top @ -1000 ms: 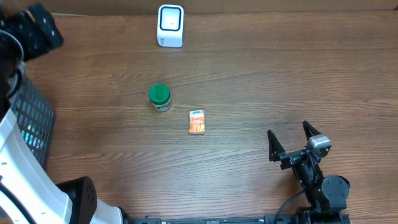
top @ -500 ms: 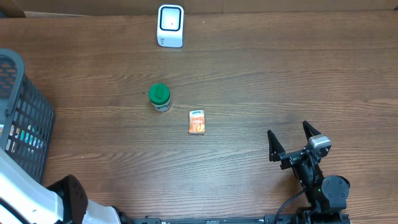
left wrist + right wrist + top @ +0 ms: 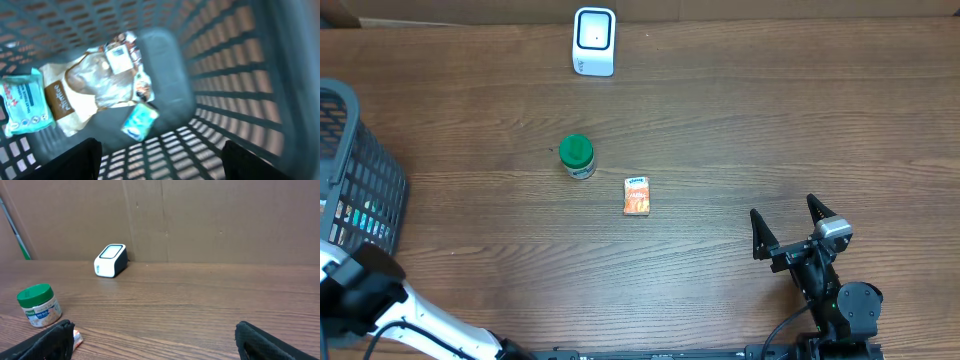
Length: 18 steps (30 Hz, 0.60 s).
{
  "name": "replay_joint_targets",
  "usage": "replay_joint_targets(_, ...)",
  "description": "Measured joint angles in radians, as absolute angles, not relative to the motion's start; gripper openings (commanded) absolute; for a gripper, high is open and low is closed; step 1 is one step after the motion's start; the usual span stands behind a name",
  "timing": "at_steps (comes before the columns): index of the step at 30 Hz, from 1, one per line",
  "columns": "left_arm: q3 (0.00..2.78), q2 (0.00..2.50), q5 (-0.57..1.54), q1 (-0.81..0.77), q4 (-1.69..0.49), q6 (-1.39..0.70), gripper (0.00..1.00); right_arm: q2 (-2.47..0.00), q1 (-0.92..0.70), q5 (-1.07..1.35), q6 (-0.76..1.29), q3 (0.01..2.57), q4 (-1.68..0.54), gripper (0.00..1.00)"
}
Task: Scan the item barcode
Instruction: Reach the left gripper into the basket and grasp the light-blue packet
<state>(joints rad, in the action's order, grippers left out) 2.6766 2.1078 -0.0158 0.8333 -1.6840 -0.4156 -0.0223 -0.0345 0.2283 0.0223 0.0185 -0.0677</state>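
Left hand (image 3: 160, 162) downward over basket (image 3: 230, 75)

A white barcode scanner (image 3: 594, 41) stands at the far edge of the desk (image 3: 770, 130), its window tilted upward. Nearer the middle, a small green-lidded jar (image 3: 577, 157) stands upright. Near it, not touching, an orange packet (image 3: 637, 195) lies flat.

The brown wooden desk (image 3: 740, 130) is lit evenly and softly — the grey plastic mesh basket (image 3: 225, 60) is smeared by motion blur.
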Motion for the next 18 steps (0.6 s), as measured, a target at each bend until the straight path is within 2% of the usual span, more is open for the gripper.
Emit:
replay_joint_targets(9,2.477,2.125,0.02,0.908,-1.637,-0.309,0.79,-0.022,-0.035,0.228,0.022,0.019,-0.067,1.0)
replay_joint_targets(13,2.34,2.13,0.034,0.908,-1.588,-0.268,0.71,-0.022,-0.035,0.228,0.023,0.019,-0.067,1.0)
replay_joint_targets(18,2.171,2.131,0.051,0.908,-1.492,-0.232,0.68,-0.022,-0.035,0.228,0.023,0.019,-0.067,1.0)
